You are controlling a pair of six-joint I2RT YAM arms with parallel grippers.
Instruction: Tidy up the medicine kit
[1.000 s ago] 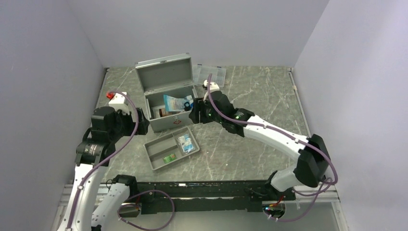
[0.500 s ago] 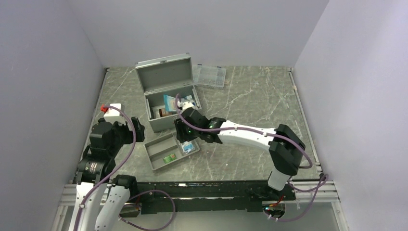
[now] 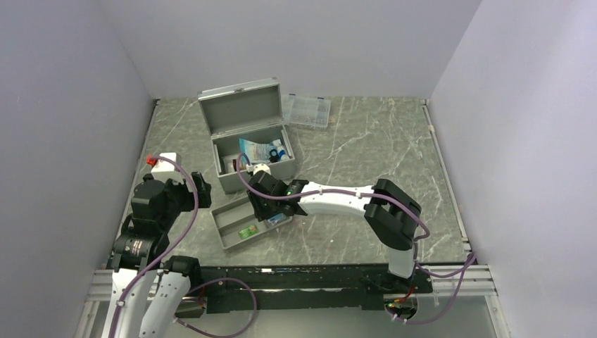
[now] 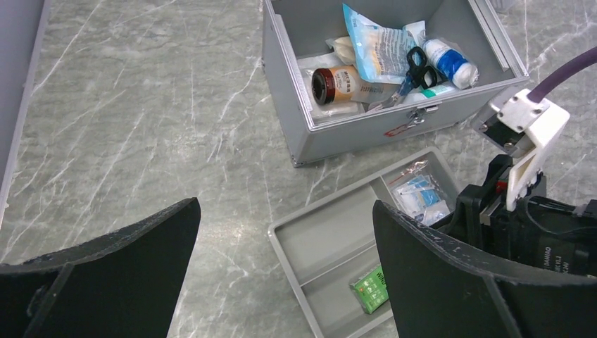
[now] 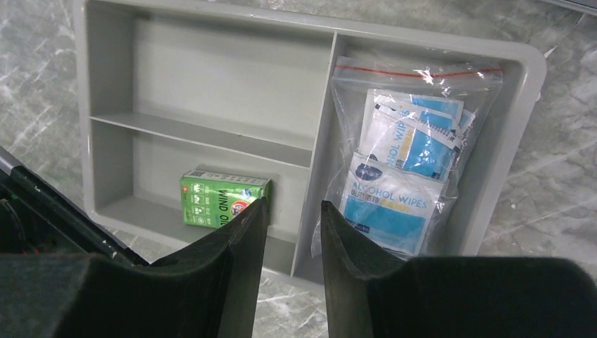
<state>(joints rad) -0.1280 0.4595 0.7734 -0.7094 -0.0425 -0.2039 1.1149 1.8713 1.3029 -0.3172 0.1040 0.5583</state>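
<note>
The medicine kit [image 3: 243, 110] [image 4: 352, 137] stands open at the back left, lid up. Inside it lie a brown bottle [image 4: 338, 81], a blue pouch [image 4: 376, 42], scissors and a white bottle. In front of it lies a shallow grey divided tray [image 3: 229, 218] [image 5: 211, 70]. The tray holds a green box [image 3: 247, 232] [image 5: 222, 199] and a bag of alcohol wipes [image 5: 405, 162]. My right gripper [image 3: 271, 213] [image 5: 292, 205] hovers over the tray's near edge, above the divider between box and bag. Its jaws stand narrowly apart with nothing between them. My left gripper [image 3: 204, 190] [image 4: 285, 208] hangs wide open left of the tray.
A flat clear plastic compartment case [image 3: 308, 110] lies behind the kit, at the back edge. The right arm stretches across the table from the right base to the tray. Walls enclose the table on three sides.
My right arm has swung from the kit's right side down and left to the tray, its jaws narrowing. The left arm drew back a little early on, then stayed still.
</note>
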